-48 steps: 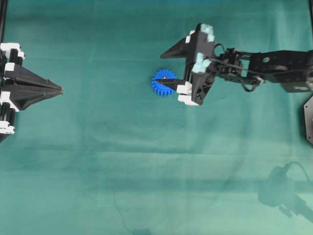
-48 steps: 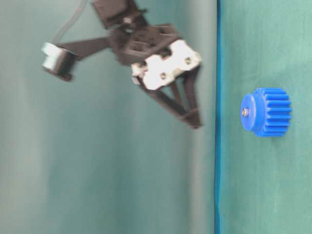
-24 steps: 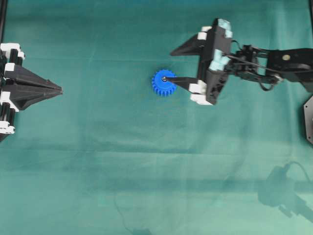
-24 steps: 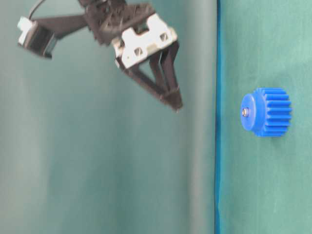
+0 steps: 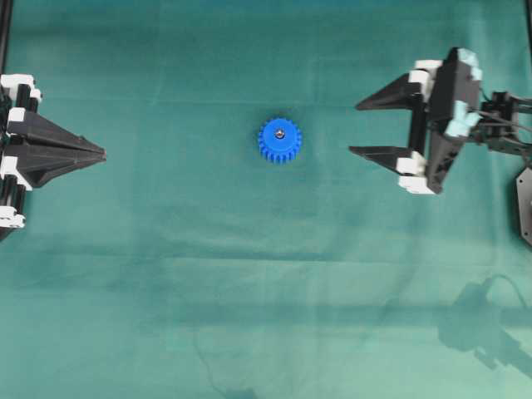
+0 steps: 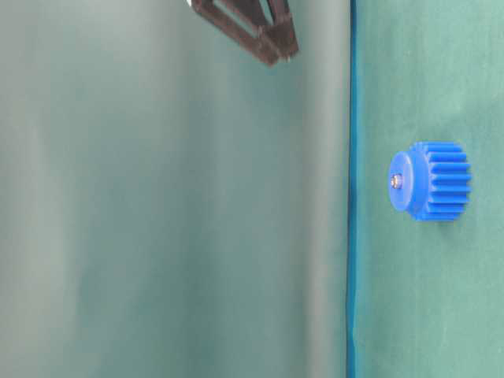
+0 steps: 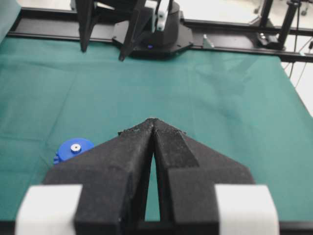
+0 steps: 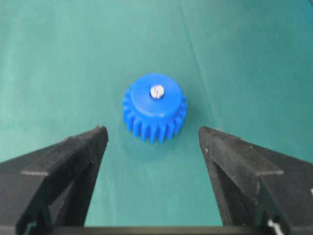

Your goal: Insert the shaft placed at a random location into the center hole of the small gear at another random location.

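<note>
We see the small gear [image 5: 279, 140] lying flat on the green cloth [image 5: 249, 291], hub upward. The shaft [image 8: 157, 91] sits in the center hole of the gear, its silvery end showing as a small dot in the middle of the hub. Nothing touches the gear.

To the right of the gear in the overhead view, well apart from it, our right gripper [image 5: 361, 128] hangs with its jaws spread wide and nothing between them; both black fingers [image 8: 73, 161] point toward the gear, which lies beyond their tips in the right wrist view.

Far to the left of the gear, our left gripper [image 5: 101, 153] hovers above the edge of the cloth, its two jaws pressed together into a point, holding nothing. From its wrist camera, the gear shows low and to the left of the tips.
</note>
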Action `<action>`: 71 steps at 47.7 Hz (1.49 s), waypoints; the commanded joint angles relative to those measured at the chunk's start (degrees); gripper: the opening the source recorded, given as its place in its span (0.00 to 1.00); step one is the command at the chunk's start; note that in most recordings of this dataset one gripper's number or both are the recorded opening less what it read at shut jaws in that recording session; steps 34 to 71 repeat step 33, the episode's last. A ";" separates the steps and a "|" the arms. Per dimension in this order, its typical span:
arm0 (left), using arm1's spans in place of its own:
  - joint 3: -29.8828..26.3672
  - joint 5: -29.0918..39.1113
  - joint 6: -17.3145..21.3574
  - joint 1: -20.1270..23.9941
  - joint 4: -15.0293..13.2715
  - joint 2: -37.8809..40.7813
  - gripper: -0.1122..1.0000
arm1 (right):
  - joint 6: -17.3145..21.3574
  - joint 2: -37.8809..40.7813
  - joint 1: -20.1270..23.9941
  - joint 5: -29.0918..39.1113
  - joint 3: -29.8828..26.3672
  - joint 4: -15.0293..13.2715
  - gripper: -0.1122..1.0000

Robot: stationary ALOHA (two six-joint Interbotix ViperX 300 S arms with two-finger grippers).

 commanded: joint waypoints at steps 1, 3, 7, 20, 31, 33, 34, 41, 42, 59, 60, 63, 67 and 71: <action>-0.44 -0.26 0.00 -0.09 -0.09 0.26 0.10 | 0.09 -2.46 0.09 0.79 0.35 0.18 0.90; -0.44 -0.26 0.00 -0.09 -0.09 0.26 0.10 | 0.09 -3.52 0.09 1.32 0.97 0.18 0.90; -0.44 -0.26 0.00 0.00 -0.09 0.26 0.10 | 0.09 -4.75 0.09 1.76 1.49 0.18 0.90; -0.44 -0.18 0.00 -0.09 -0.09 0.18 0.10 | 0.09 -4.83 0.09 1.58 1.76 0.18 0.90; -0.44 -0.26 0.00 -0.09 -0.09 0.18 0.10 | 0.09 -4.83 0.09 1.49 1.76 0.18 0.89; -0.44 -0.26 0.00 -0.09 -0.09 0.18 0.10 | 0.09 -4.83 0.09 1.49 1.76 0.18 0.89; -0.44 -0.26 0.00 -0.09 -0.09 0.18 0.10 | 0.09 -4.83 0.09 1.49 1.76 0.18 0.89; -0.44 -0.26 0.00 -0.09 -0.09 0.18 0.10 | 0.09 -4.83 0.09 1.49 1.76 0.18 0.89; -0.44 -0.26 0.00 -0.09 -0.09 0.18 0.10 | 0.09 -4.83 0.09 1.49 1.76 0.18 0.89; -0.44 -0.26 0.00 -0.09 -0.09 0.18 0.10 | 0.09 -4.83 0.09 1.49 1.76 0.18 0.89; -0.44 -0.26 0.00 -0.09 -0.09 0.18 0.10 | 0.09 -4.83 0.09 1.49 1.76 0.18 0.89; -0.44 -0.26 0.00 -0.09 -0.09 0.18 0.10 | 0.09 -4.83 0.09 1.49 1.76 0.18 0.89; -0.44 -0.26 0.00 -0.09 -0.09 0.18 0.10 | 0.09 -4.83 0.09 1.49 1.76 0.18 0.89; -0.44 -0.26 0.00 -0.09 -0.09 0.18 0.10 | 0.09 -4.83 0.09 1.49 1.76 0.18 0.89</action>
